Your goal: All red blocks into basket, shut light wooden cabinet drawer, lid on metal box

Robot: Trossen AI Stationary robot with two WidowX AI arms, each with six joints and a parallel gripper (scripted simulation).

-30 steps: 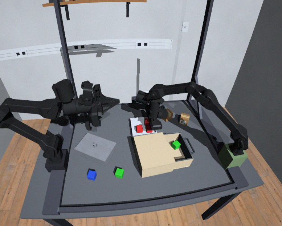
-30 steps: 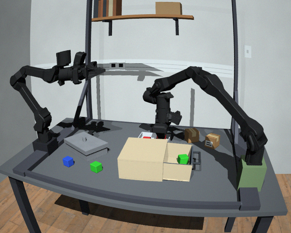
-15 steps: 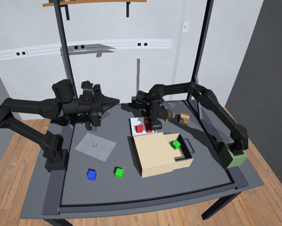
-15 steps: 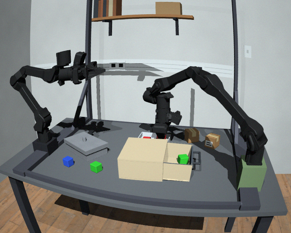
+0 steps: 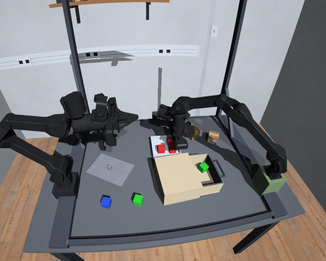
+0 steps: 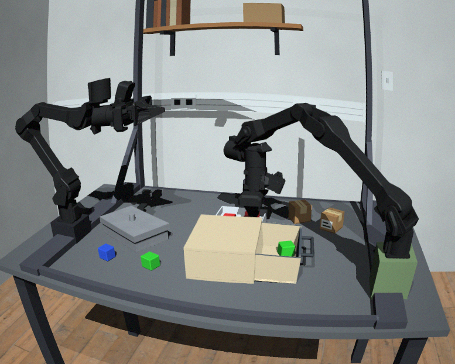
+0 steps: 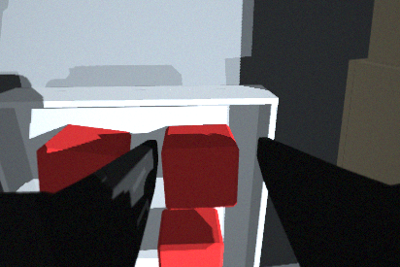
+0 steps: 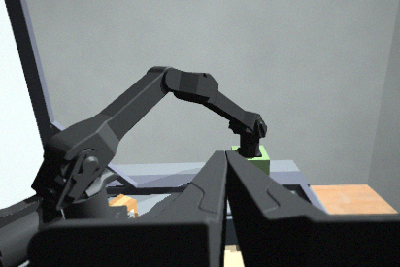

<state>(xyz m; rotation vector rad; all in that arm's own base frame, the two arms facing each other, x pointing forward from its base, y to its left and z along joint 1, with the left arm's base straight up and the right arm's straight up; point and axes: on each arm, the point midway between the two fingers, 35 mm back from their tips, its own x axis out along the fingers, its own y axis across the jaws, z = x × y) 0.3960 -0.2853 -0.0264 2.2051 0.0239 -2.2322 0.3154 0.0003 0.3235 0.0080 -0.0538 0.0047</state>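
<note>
The white basket (image 5: 152, 144) (image 7: 146, 102) stands behind the cabinet and holds three visible red blocks: one (image 5: 160, 148) (image 7: 65, 172) at one side and two (image 5: 172, 149) (image 7: 200, 177) (image 7: 190, 255) in a row. My left gripper (image 6: 252, 212) points down over the basket, open, one row block between its fingers with gaps beside it. My right gripper (image 5: 137, 116) (image 6: 163, 110) (image 8: 224, 159) is shut and empty, high at the back left. The cabinet (image 5: 177, 176) (image 6: 219, 246) has its drawer (image 5: 212, 190) (image 6: 276, 269) partly open, a green block (image 5: 203, 167) (image 6: 286, 249) inside. The lid (image 5: 101, 167) (image 6: 119, 223) sits closed on the metal box (image 6: 151, 243).
A blue block (image 5: 106, 202) (image 6: 106, 252) and another green block (image 5: 138, 199) (image 6: 150, 260) lie in front of the metal box. Two cardboard boxes (image 5: 213, 137) (image 6: 300, 211) stand at the back right, near the left arm. The drawer handle (image 5: 220, 168) sticks out to the right.
</note>
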